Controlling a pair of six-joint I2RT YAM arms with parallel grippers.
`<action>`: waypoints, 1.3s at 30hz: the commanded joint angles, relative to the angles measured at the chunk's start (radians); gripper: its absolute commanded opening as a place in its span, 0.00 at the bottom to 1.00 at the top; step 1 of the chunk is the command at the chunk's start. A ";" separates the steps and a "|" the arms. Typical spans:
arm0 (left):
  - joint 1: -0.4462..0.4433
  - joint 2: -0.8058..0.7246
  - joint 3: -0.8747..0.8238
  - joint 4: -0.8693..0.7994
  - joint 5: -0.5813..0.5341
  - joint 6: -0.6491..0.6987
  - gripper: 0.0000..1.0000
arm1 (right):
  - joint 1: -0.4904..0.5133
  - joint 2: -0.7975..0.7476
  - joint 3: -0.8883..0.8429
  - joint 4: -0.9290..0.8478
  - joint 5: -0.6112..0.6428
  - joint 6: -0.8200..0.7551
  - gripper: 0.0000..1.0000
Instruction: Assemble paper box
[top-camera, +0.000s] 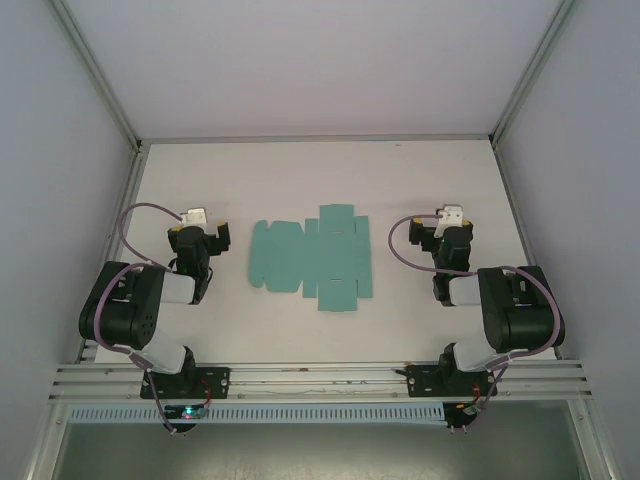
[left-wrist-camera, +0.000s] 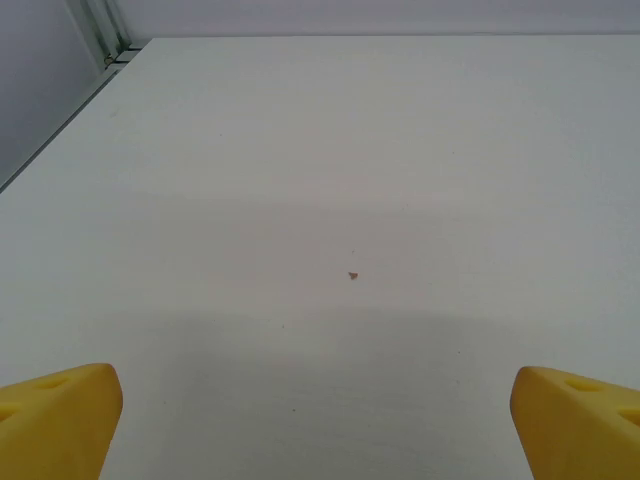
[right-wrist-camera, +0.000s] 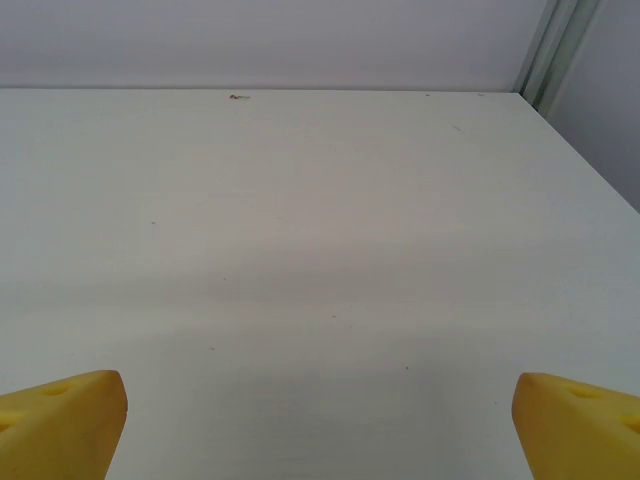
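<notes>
The paper box (top-camera: 312, 258) lies as a flat teal sheet on the white bench (top-camera: 300, 180), between the arms. The left pincer (left-wrist-camera: 316, 420) and right pincer (right-wrist-camera: 320, 425) both stand wide apart, beside the sheet.

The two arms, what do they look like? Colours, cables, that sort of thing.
The left arm and right arm have bulky black joint housings and white link sections. A lilac cable loops beside each, and a white camera block tops each wrist. The left hand and right hand have yellow wedge-shaped fingers with small holes.
</notes>
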 joint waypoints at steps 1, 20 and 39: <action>0.013 -0.002 0.007 0.044 0.002 0.000 1.00 | 0.010 -0.014 0.016 0.029 0.009 0.007 0.98; 0.025 -0.004 0.014 0.027 0.028 -0.006 1.00 | 0.004 -0.016 0.016 0.029 -0.004 0.012 0.98; 0.023 -0.352 0.293 -0.827 0.181 -0.271 1.00 | 0.111 -0.337 0.316 -0.794 0.048 0.178 0.94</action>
